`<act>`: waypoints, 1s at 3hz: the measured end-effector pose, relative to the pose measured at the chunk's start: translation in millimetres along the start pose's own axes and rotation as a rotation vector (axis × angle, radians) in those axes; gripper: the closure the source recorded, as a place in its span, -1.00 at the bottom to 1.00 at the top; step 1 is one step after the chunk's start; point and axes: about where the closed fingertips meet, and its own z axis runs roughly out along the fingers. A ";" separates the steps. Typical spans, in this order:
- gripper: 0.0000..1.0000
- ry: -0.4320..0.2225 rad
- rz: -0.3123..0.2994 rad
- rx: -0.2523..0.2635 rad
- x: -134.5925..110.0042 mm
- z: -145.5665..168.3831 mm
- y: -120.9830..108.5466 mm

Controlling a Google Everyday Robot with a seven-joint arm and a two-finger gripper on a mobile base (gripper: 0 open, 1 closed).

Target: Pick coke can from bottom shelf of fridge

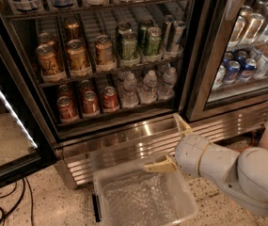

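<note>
In the open fridge point(197, 55), the bottom shelf point(124, 113) holds red coke cans with silver tops in its left lanes, the nearest coke can point(110, 99) upright at the front edge, with water bottles point(148, 86) to their right; the rack above carries gold cans point(77, 56), then green cans point(129, 46). On the floor stands a clear bin point(124, 171), its bottom lined with bubble wrap. Right of it the gripper point(171, 145) hangs before the steel base point(124, 142), fingers spread wide, holding nothing, below and apart from the cans.
</note>
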 end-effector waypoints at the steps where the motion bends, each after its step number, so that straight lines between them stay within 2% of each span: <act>1: -1.00 -0.073 -0.008 0.056 14.2 26.1 19.6; 2: -1.00 -0.177 -0.046 0.017 -5.6 72.4 51.4; 3: -1.00 -0.244 -0.074 -0.062 -21.4 117.8 81.2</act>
